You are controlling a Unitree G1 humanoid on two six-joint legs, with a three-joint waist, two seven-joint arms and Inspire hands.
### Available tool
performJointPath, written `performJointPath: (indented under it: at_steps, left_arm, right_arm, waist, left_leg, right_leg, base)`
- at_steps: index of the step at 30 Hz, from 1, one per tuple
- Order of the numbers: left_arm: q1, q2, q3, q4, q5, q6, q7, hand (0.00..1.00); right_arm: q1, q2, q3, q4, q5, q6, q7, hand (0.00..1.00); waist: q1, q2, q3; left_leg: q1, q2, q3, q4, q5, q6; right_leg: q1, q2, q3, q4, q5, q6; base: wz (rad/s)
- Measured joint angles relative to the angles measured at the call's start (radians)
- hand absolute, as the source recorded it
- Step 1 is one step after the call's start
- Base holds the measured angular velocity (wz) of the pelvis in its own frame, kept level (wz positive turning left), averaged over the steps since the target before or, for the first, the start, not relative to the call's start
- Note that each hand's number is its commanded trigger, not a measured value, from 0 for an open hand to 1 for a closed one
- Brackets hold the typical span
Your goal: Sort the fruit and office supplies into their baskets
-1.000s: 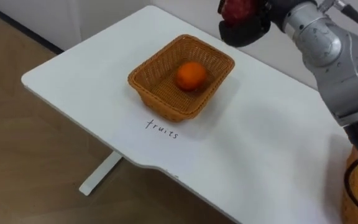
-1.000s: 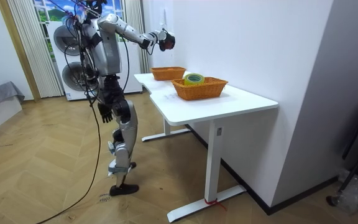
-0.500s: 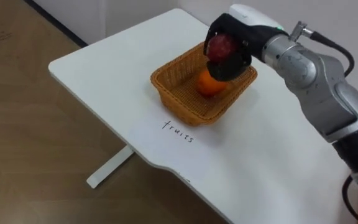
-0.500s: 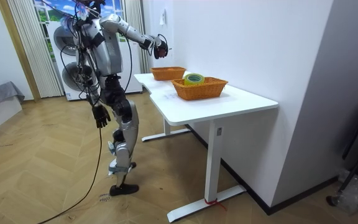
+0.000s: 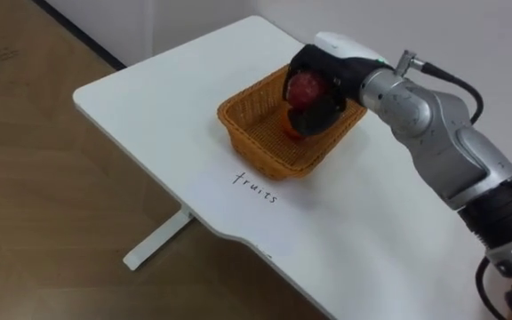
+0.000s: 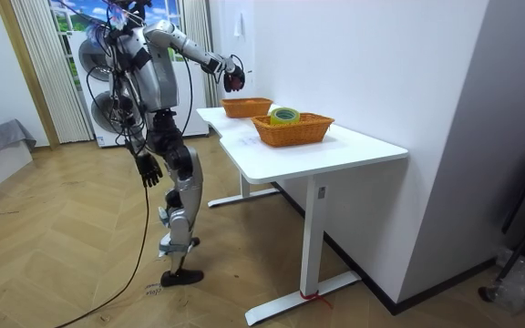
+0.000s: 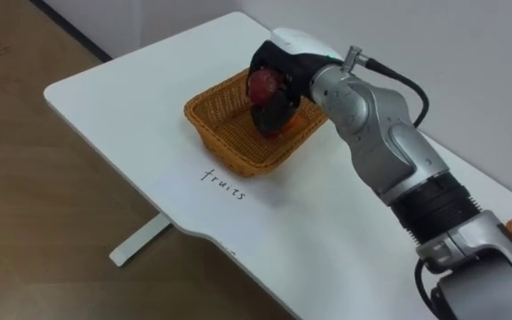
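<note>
Fruit step: our right hand (image 5: 331,78), curled round a red fruit (image 5: 306,86), hovered over the basket (image 5: 254,149); we judged release due.

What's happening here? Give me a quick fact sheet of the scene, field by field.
Setting: white table
Right hand: curled round a red fruit, held over the near basket
Left hand: hangs at the robot's side
Near basket contents: an orange
Other basket: holds a tape roll
</note>
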Motion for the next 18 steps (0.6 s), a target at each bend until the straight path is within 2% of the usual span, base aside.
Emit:
performJointPath:
  at_steps: [3, 8, 9, 10, 11, 12, 18]
  left_arm:
    - [-0.002, 0.0, 0.0, 0.0, 0.0, 0.0, 0.0, 0.0]
    - [-0.001, 0.001, 0.0, 0.0, 0.0, 0.0, -0.002, 0.0]
    - [-0.001, 0.001, 0.0, 0.002, 0.0, 0.0, -0.002, 0.0]
    - [-0.001, 0.002, 0.0, 0.003, 0.0, 0.0, -0.002, 0.0]
    - [0.001, 0.003, 0.0, 0.009, 0.0, 0.0, -0.004, 0.0]
    - [0.001, 0.003, 0.0, 0.011, 0.0, 0.0, -0.007, 0.0]
    - [-0.007, 0.006, -0.001, 0.025, -0.001, 0.0, -0.03, 0.0]
  right_arm:
    - [0.012, 0.008, 0.0, 0.014, 0.002, 0.0, 0.0, 1.0]
    - [0.017, 0.011, 0.0, 0.017, 0.002, -0.003, -0.002, 1.0]
    - [0.017, 0.013, 0.0, 0.027, 0.002, -0.009, -0.005, 0.96]
    - [0.017, 0.016, 0.0, 0.033, 0.003, -0.011, -0.006, 0.85]
    - [0.017, 0.023, 0.0, 0.045, 0.002, -0.011, -0.007, 0.08]
    - [0.017, 0.028, 0.0, 0.053, 0.002, -0.011, -0.007, 0.0]
    - [0.017, 0.035, 0.0, 0.08, 0.002, -0.017, -0.011, 0.0]
  waist:
    - [0.014, 0.0, 0.0004]
    - [0.018, 0.001, 0.0006]
    - [0.019, 0.0, 0.0009]
    - [0.019, 0.001, 0.001]
    - [0.019, 0.001, 0.001]
    - [0.019, 0.001, 0.001]
    - [0.033, -0.002, 0.002]
  left_leg:
    - [-0.003, 0.0, -0.001, 0.003, 0.0, 0.0]
    - [-0.016, -0.001, -0.004, 0.012, 0.0, -0.001]
    - [-0.018, -0.002, -0.004, 0.012, 0.0, -0.001]
    - [-0.018, -0.002, -0.004, 0.013, 0.0, -0.001]
    - [-0.018, -0.002, -0.005, 0.013, 0.0, -0.001]
    - [-0.018, -0.002, -0.005, 0.014, 0.0, -0.001]
    - [-0.02, -0.008, -0.004, 0.016, 0.001, -0.002]
  right_leg:
    - [-0.001, -0.001, -0.008, 0.0, 0.0, 0.0]
    - [-0.001, -0.001, -0.02, 0.0, 0.0, 0.0]
    - [-0.002, -0.001, -0.02, 0.0, 0.0, 0.0]
    - [-0.002, -0.001, -0.02, 0.0, 0.0, 0.0]
    - [-0.002, -0.001, -0.02, 0.0, 0.0, 0.0]
    - [-0.002, -0.001, -0.02, 0.0, 0.0, 0.0]
    - [-0.002, -0.004, -0.019, -0.018, -0.007, -0.004]
  base:
    - [0.0]
    - [0.02]
    - [0.0]
    - [0.0]
    - [0.0]
    - [0.0]
    - [0.0]
